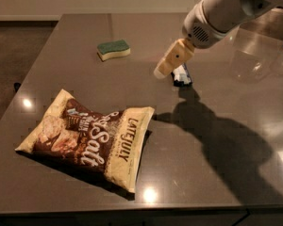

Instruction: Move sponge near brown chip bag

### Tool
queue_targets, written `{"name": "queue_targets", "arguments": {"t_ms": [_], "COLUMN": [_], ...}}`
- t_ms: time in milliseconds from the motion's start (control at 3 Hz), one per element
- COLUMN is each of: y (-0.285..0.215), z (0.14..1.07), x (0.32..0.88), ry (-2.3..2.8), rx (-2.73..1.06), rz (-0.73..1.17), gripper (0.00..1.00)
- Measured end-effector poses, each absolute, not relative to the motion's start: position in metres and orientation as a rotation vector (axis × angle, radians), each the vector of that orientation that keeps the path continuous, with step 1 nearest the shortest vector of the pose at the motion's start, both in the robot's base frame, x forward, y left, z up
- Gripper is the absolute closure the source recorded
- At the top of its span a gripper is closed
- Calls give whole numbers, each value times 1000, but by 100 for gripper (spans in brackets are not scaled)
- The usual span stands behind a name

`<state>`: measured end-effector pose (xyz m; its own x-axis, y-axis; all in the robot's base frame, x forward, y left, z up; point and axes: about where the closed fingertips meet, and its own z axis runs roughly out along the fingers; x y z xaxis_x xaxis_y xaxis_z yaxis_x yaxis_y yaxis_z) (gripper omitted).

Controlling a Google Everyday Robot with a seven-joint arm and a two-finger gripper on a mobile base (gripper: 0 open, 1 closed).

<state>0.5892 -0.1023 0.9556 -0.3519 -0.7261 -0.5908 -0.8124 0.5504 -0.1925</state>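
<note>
The sponge [113, 49], dark green on top over pale yellow foam, lies on the far middle of the table. The brown chip bag [89, 138], dark brown with cream edges and white "Salt" and dark "Late July" lettering, lies flat at the near left. My gripper [164, 70] hangs above the table to the right of the sponge, about a hand's width from it, on the white arm [221, 13] that comes in from the upper right. It holds nothing that I can see.
A small black-and-white wrapped bar [181, 74] lies just behind and right of the gripper. The grey-brown table [217, 173] ends at its left edge beside dark floor. The arm's shadow falls across the right half.
</note>
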Motion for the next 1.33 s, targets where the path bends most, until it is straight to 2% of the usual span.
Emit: {"name": "queue_targets", "arguments": {"t_ms": [1000,1333], "y": [-53,-22], "z": [926,910], "x": [711,735], "ry": [2115,2098], "rx": [-1088,-1097], "rz": [231,285], "gripper": [0,0]}}
